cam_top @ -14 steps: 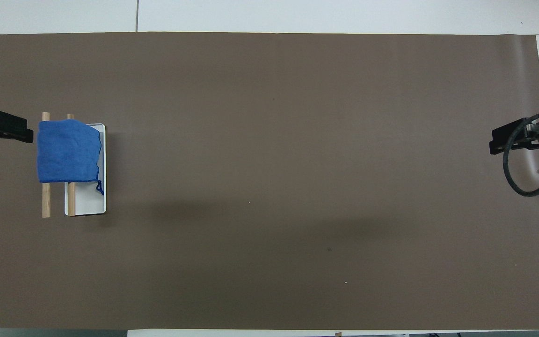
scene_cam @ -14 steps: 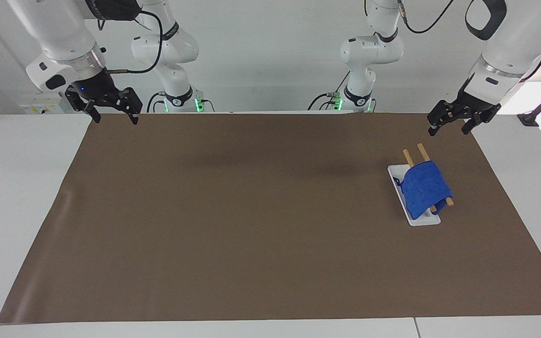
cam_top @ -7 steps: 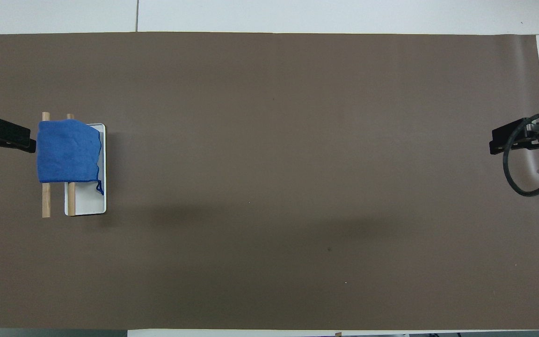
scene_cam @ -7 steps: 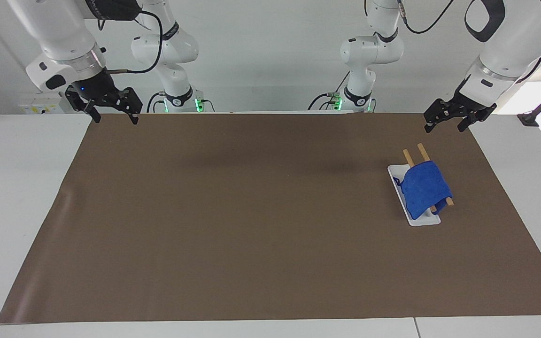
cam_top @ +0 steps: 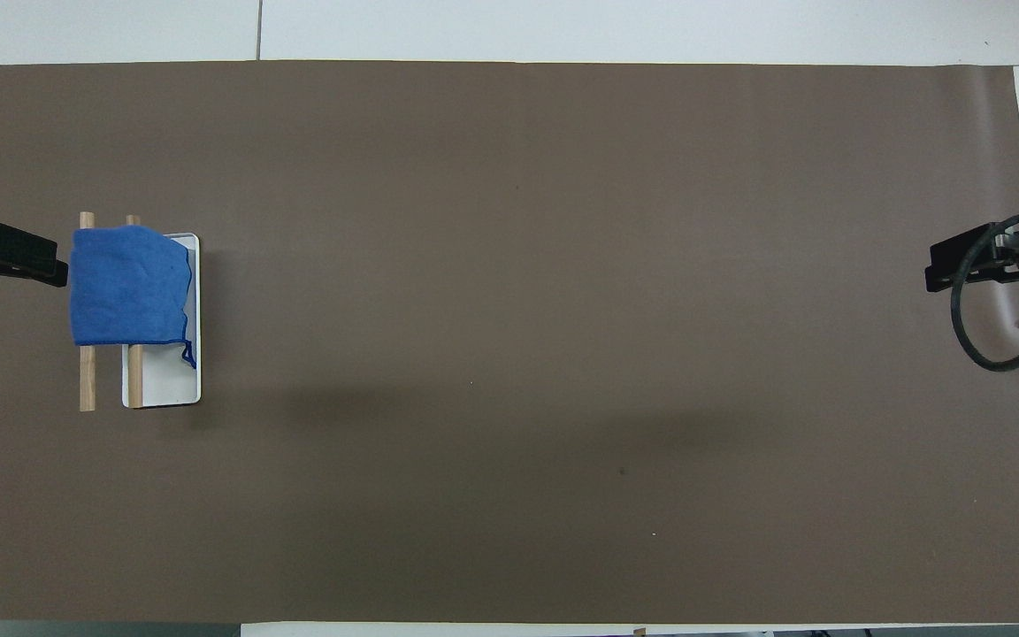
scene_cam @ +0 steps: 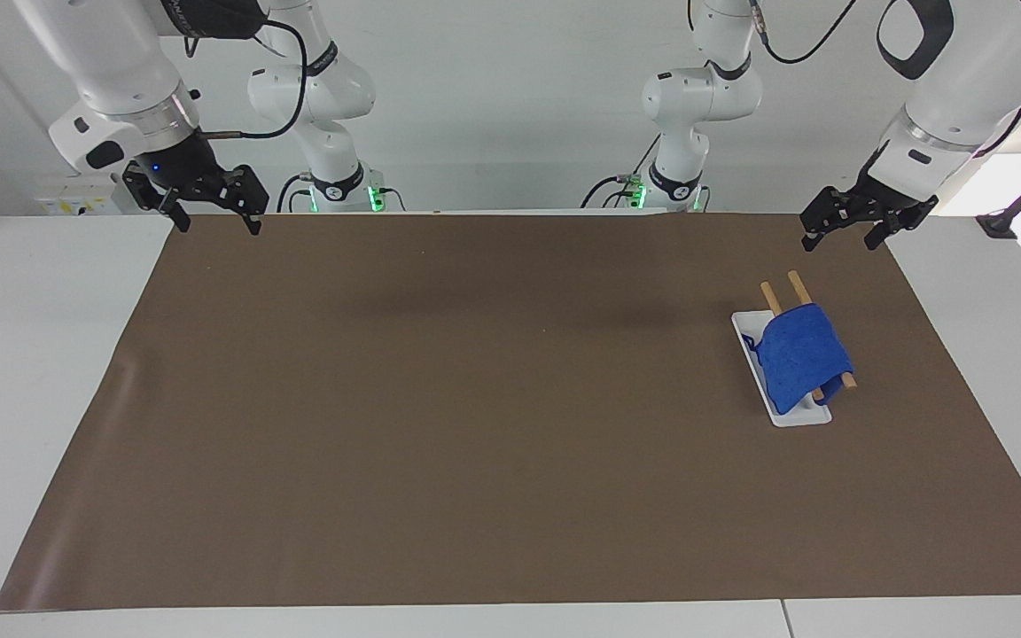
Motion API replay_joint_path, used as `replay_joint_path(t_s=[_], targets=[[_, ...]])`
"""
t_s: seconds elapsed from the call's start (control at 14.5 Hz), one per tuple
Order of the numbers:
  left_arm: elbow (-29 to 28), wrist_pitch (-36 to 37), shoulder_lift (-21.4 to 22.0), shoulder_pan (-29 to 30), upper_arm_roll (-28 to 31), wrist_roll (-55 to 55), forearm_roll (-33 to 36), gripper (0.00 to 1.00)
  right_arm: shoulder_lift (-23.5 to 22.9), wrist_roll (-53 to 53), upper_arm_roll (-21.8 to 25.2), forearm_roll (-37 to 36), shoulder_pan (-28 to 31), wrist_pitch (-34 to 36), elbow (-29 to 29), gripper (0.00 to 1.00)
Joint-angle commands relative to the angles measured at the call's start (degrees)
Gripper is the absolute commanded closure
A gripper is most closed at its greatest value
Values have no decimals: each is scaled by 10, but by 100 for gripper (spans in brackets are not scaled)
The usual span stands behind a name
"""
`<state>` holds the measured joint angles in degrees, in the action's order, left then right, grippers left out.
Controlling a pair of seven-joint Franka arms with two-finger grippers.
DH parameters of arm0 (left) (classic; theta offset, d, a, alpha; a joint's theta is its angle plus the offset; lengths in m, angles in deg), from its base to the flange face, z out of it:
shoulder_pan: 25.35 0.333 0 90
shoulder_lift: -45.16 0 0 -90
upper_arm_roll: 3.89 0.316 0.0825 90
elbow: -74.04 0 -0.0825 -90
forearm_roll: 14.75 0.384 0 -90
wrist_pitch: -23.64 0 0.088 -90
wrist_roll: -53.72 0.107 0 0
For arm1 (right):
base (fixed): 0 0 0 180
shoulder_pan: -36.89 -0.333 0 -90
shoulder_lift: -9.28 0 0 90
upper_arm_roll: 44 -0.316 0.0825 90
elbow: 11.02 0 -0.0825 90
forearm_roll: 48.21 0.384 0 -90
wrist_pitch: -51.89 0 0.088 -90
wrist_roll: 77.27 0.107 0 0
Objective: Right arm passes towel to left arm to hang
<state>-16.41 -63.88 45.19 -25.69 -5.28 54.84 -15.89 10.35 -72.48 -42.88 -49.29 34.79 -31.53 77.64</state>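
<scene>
Towel [scene_cam: 801,357] draped over rack [cam_top: 163,389]

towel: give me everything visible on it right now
The towel is a small bright blue cloth with a nubby, microfibre-like surface and a darker stitched edge. It hangs draped over two wooden rods of a rack with a white base, at the left arm's end of the brown mat. It covers the middle of the rods, whose ends stick out. One side droops toward the base, and a thin blue loop dangles at a corner. Neither pincer touches it.
</scene>
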Motion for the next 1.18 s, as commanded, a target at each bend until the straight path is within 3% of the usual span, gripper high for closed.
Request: replay_joint_path(t_s=[0.0,1.11], targets=[[-18,-12,12,-1,2,8,3,0,10,-14,0,0,0,2,11,0],[-25,-10,16,-1,1,3,3,0,10,-16,1,0,23,-8,12,0]])
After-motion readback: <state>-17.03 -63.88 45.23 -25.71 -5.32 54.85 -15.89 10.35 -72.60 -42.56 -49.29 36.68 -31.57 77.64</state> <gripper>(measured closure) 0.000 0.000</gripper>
